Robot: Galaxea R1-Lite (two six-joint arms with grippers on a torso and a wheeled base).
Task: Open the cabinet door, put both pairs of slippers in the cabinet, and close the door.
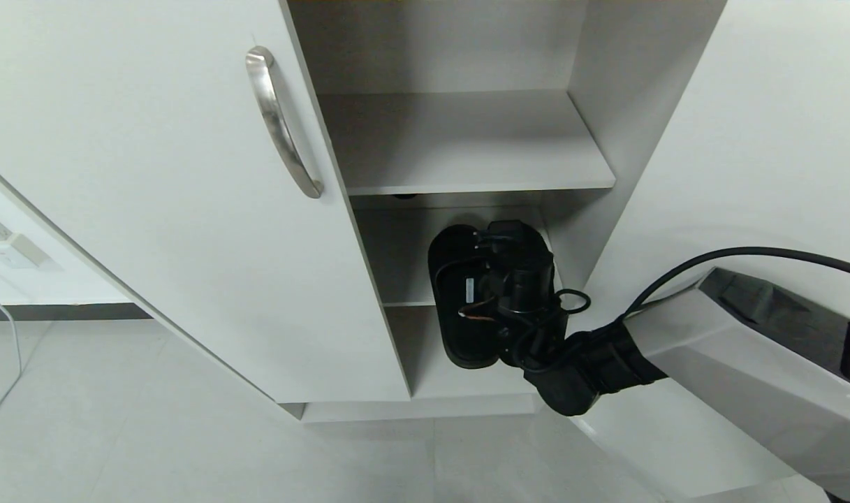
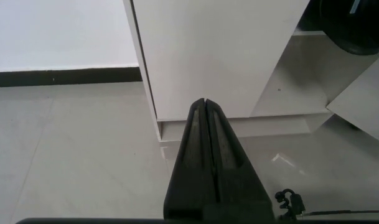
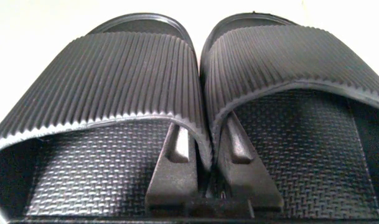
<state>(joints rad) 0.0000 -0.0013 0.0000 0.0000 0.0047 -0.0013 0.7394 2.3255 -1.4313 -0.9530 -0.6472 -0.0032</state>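
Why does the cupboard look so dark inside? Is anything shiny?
Head view: the cabinet is shadowed inside, darkest at the back, while the metal handle shows bright glints. Left wrist view: the floor reflects a pale streak. Right wrist view: the black slippers look dim against a bright white backdrop.

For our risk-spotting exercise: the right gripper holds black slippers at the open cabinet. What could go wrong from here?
1. The right gripper pinches the slippers only by their touching inner edges, so one might slip free.
2. They overlap the front edge of the lower shelf and could catch.
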